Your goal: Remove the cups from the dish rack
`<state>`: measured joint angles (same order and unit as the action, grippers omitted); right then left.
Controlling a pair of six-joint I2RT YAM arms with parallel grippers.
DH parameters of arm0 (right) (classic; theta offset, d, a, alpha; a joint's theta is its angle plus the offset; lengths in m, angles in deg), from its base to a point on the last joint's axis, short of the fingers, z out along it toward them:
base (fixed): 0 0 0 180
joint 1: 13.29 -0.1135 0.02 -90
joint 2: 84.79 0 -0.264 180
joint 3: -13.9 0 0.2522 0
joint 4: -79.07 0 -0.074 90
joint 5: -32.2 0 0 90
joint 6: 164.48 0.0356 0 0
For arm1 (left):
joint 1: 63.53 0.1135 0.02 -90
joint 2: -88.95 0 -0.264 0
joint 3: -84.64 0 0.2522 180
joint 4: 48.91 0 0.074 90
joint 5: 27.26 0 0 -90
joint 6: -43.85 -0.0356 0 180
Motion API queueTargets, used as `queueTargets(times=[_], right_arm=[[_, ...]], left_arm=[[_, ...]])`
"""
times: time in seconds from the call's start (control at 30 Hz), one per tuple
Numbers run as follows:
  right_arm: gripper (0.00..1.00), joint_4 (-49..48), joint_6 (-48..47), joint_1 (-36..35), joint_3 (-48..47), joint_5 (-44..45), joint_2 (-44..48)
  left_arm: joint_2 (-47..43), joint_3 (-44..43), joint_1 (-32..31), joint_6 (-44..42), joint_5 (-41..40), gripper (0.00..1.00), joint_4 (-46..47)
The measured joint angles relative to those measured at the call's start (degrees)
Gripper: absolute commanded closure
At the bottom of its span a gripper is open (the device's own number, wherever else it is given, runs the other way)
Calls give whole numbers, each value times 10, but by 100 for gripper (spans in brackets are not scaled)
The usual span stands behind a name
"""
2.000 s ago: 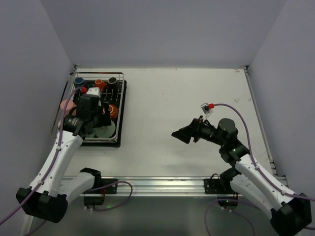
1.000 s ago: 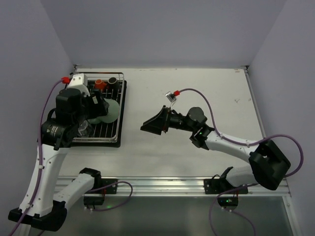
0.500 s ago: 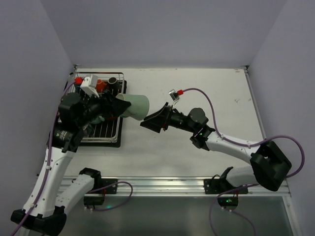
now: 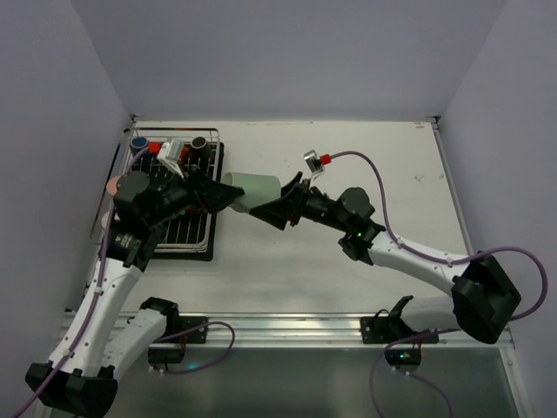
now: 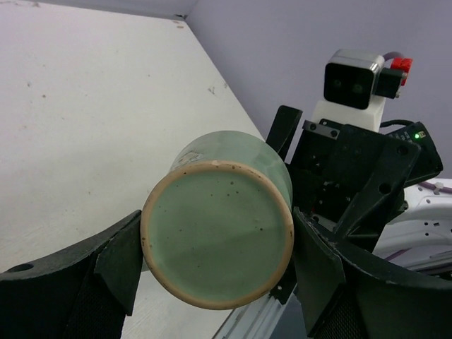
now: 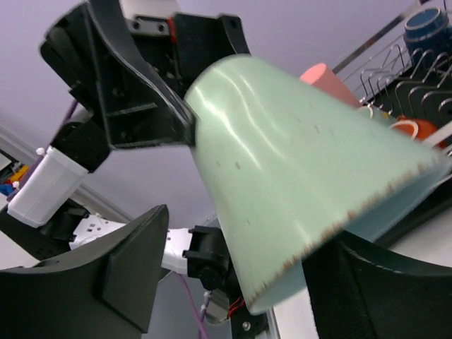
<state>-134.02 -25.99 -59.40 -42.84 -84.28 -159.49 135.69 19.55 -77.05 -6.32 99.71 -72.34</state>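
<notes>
Centre frame: we see the left pincer (image 4: 230,197) pinching a pale green ceramic cup (image 4: 254,191) by its base, the right pincer (image 4: 280,202) spread around the rim.

Markings, read remotely: none. I find no legible lettering, label, brand or number on the green cup (image 5: 219,233), the dish rack (image 4: 193,233) or the tabletop (image 4: 348,157).

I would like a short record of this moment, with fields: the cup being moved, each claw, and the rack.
Cup: green cup, sideways in the air, right of the dish rack
Left claw: shut on its base end
Right claw: open, jaws either side of its rim end
Rack: blue cup and black cup inside, far end
</notes>
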Motion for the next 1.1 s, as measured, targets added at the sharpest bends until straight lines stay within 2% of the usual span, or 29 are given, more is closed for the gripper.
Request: queueTargets(times=[0.03, 0.07, 0.13, 0.17, 0.2, 0.23, 0.27, 0.3, 0.4, 0.53, 0.63, 0.73, 0.87, 0.93, 1.1], right_arm=[[37, -2, -1, 0, -2, 1, 1], [51, -3, -2, 0, -3, 3, 3], [67, 0, -5, 1, -3, 8, 5], [87, 2, -6, 3, -3, 14, 5], [96, 2, -3, 5, -2, 15, 6], [100, -6, 7, 8, -2, 7, 7], [100, -14, 13, 7, -2, -2, 12], [100, -7, 13, 6, -2, -3, 23], [100, 41, -7, 5, -15, -3, 42], [100, 261, -92, 11, -103, 43, 43], [100, 455, -174, 29, -194, 82, 20], [100, 609, -251, 69, -279, 110, -19], [100, 770, -342, 127, -397, 171, -104], [100, 846, -388, 142, -480, 223, -178], [100, 943, -459, 146, -611, 275, -332]], left_arm=[[-1, 9, 0, 5, 6, 98, 8], [0, 17, 0, 13, 11, 94, 15], [0, 29, 0, 26, 19, 84, 32], [0, 32, 0, 30, 22, 65, 42], [-1, 34, 0, 31, 22, 54, 49], [0, 36, 1, 42, 28, 45, 55], [1, 37, 3, 53, 35, 36, 61], [1, 37, 3, 58, 39, 21, 68], [2, 23, -2, 45, 32, 4, 54], [9, -36, 0, -41, -67, 0, -38], [2, -85, 0, -106, -183, 0, -108], [-13, -98, 0, -156, -294, 0, -158], [-18, -88, 0, -189, -382, 0, -198], [-15, -74, 0, -198, -409, 0, -214], [-14, -37, 0, -200, -437, 0, -229]])
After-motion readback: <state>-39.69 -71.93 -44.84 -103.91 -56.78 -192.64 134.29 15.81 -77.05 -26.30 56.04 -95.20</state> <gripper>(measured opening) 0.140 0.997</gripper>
